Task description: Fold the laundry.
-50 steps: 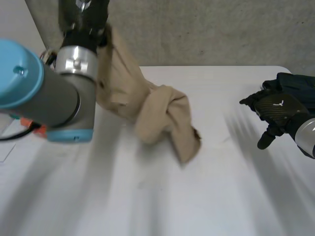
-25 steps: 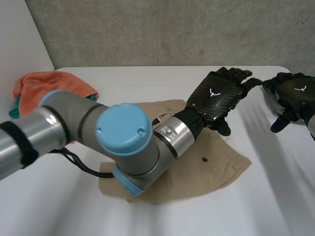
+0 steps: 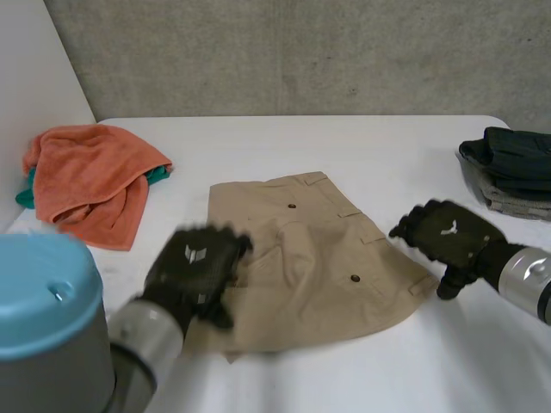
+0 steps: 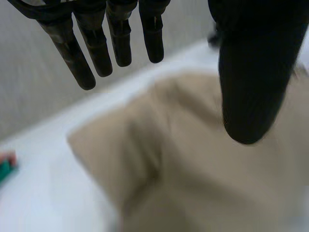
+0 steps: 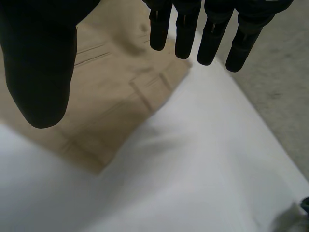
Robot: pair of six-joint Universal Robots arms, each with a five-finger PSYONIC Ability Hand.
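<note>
Where left hand overlaps, tan shorts are hidden

There is one beige garment, one orange towel, one green cloth beneath it, and one pile of dark clothes.

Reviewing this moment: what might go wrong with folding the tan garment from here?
1. The tan garment lies rumpled, with a raised crease beside the open left hand. Folding it now would probably trap that crease.
2. The open right hand sits at the garment's corner, partly over bare table. Closing there may catch little or no cloth.
</note>
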